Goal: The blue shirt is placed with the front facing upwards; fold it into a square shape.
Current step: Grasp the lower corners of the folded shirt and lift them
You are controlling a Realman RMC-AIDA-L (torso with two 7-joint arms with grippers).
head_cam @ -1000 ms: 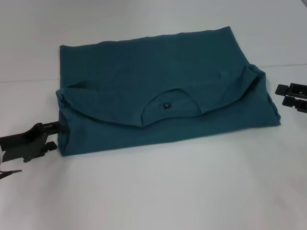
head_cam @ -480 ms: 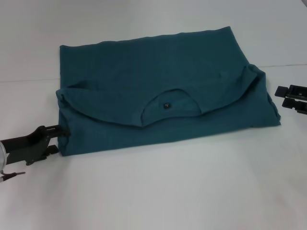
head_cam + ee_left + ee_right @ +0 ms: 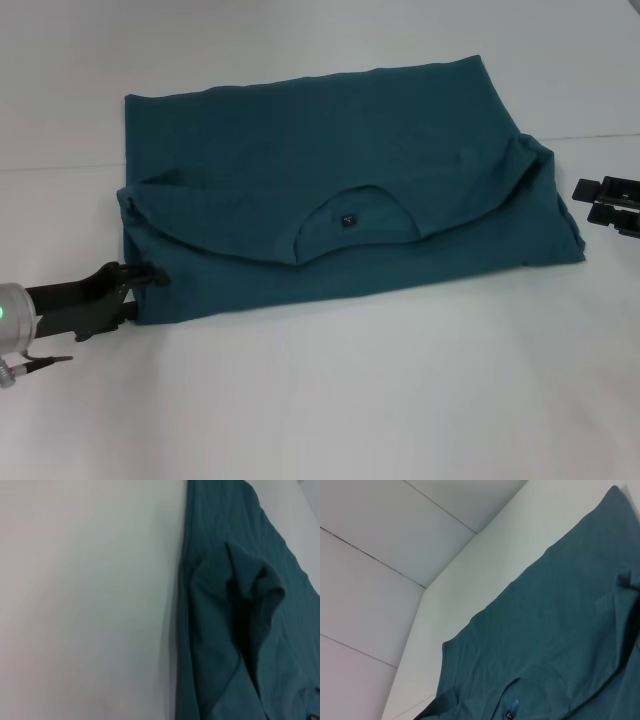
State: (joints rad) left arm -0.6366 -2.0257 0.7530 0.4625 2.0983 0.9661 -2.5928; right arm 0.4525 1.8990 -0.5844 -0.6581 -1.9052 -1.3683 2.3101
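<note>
Touching blue shirt [image 3: 330,190]: left gripper [image 3: 150,275] fingers

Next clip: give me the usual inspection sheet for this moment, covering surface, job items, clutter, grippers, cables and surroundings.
Surface: white table, bare around the garment.
Job's things: blue shirt lies partly folded into a wide rectangle, not yet square; the collar with its small dark label faces up, and both sides are turned inward. No print visible.
Clutter: nothing seen.
Grippers: left gripper low at the shirt's near left corner, its tips at the fabric edge; whether it grips cannot be told. Right gripper is raised above the table just off the shirt's right edge, apart from it.
Cables: nothing seen.
Surroundings: pale panelled wall behind the table in the right wrist view.
</note>
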